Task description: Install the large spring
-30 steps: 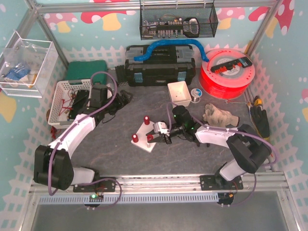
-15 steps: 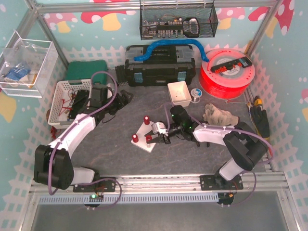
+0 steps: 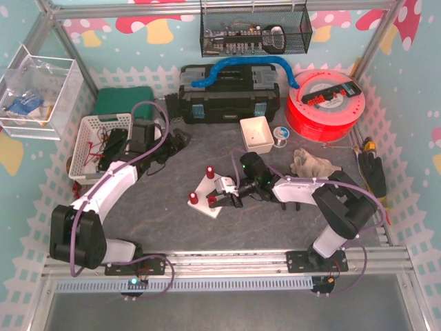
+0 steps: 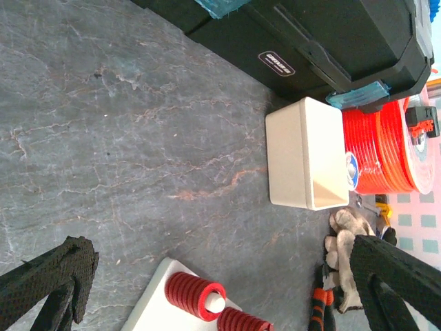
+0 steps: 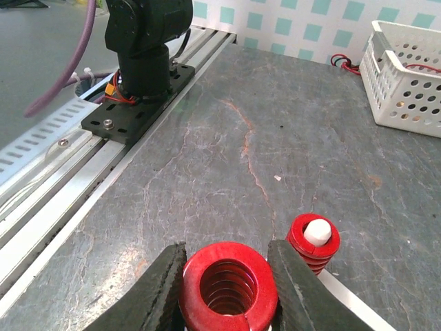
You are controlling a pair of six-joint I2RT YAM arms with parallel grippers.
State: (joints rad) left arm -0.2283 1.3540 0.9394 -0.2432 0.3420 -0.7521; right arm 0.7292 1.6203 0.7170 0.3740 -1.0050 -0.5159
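Note:
My right gripper (image 3: 219,198) (image 5: 231,286) is shut on the large red spring (image 5: 229,289) (image 3: 213,201). It holds the spring upright, its hollow bore showing, just over the near edge of the white base plate (image 3: 204,186) (image 5: 355,303). A smaller red spring (image 5: 313,241) (image 3: 193,198) sits on a white peg just beyond. Another red spring (image 3: 209,171) (image 4: 195,295) stands on the plate's far peg. My left gripper (image 3: 176,141) (image 4: 224,247) is wide open and empty, well left of and behind the plate.
A white bin (image 3: 258,133) (image 4: 306,162), black toolbox (image 3: 231,93), red filament spool (image 3: 324,103), gloves (image 3: 313,164) and pliers (image 3: 372,169) lie at the back and right. A white basket (image 3: 96,145) (image 5: 413,76) stands at the left. The rail (image 5: 62,172) runs along the near edge.
My right gripper has moved a little left with the large spring, closer over the base plate. The left arm has barely moved.

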